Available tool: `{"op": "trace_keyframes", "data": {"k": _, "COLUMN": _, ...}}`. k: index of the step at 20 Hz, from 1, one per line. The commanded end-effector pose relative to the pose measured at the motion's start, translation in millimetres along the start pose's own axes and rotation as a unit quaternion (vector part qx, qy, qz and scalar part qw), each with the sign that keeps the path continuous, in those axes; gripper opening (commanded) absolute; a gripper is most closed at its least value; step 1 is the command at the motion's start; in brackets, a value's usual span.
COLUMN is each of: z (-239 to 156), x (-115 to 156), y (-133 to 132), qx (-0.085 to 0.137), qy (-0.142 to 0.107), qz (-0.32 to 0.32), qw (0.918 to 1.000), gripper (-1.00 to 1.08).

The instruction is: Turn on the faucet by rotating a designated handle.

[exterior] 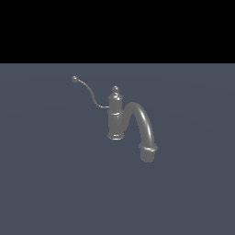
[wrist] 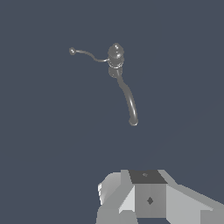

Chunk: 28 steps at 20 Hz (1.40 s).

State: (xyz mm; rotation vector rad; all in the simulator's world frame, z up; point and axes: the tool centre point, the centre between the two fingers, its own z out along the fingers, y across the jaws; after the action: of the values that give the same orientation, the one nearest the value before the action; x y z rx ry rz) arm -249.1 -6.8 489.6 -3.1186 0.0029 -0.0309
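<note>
The faucet [exterior: 116, 114] is standing upright on a plain blue-grey floor [exterior: 46, 183], a little right of centre in the exterior view. Its ribbed column is carrying a small knob finial [exterior: 115, 89] on top, and the thick arched spout [exterior: 143, 124] is curving away toward the exterior view's right and dropping to an open mouth that is hanging just above the floor.

The handle [exterior: 89, 93] is leaving the column near its upper part and sweeping up and out toward the exterior view's left as a thin curved wire, ending in a small ball tip [exterior: 74, 79]. It is pointing to the opposite side from the spout, so the two are lying well apart.

Nothing else is sitting on the floor around the faucet, and nothing is crowding the handle or its tip in either view.

The arm is not appearing in the exterior view. In the wrist view the faucet [wrist: 115, 59] is showing from above, with the handle [wrist: 89, 54] and spout [wrist: 128, 98] spreading from the column, well clear of the gripper [wrist: 146, 197]. Only the gripper's grey body is showing at the picture's edge; its fingertips are out of sight, so whether it is spread or closed I cannot tell. It is holding nothing visible.
</note>
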Motion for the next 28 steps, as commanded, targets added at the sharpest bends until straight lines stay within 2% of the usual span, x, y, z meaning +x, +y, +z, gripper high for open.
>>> {"op": "trace_keyframes", "data": {"k": 1, "z": 0.0, "x": 0.0, "y": 0.0, "qx": 0.000, "qy": 0.000, "qz": 0.000, "qw": 1.0000, "gripper": -1.00}}
{"op": "trace_keyframes", "data": {"k": 9, "z": -0.8, "x": 2.5, "y": -15.7, "qx": 0.011, "qy": -0.007, "qz": -0.023, "qw": 0.9997, "gripper": -1.00}}
{"op": "trace_keyframes", "data": {"k": 15, "z": -0.7, "x": 2.9, "y": -16.2, "qx": 0.011, "qy": -0.007, "qz": -0.023, "qw": 0.9997, "gripper": -1.00}}
{"op": "trace_keyframes", "data": {"k": 22, "z": 3.5, "x": 16.1, "y": -19.2, "qx": 0.016, "qy": -0.008, "qz": 0.002, "qw": 0.9998, "gripper": -1.00}}
{"op": "trace_keyframes", "data": {"k": 28, "z": 11.9, "x": 38.2, "y": -24.5, "qx": 0.022, "qy": -0.011, "qz": 0.045, "qw": 0.9987, "gripper": -1.00}}
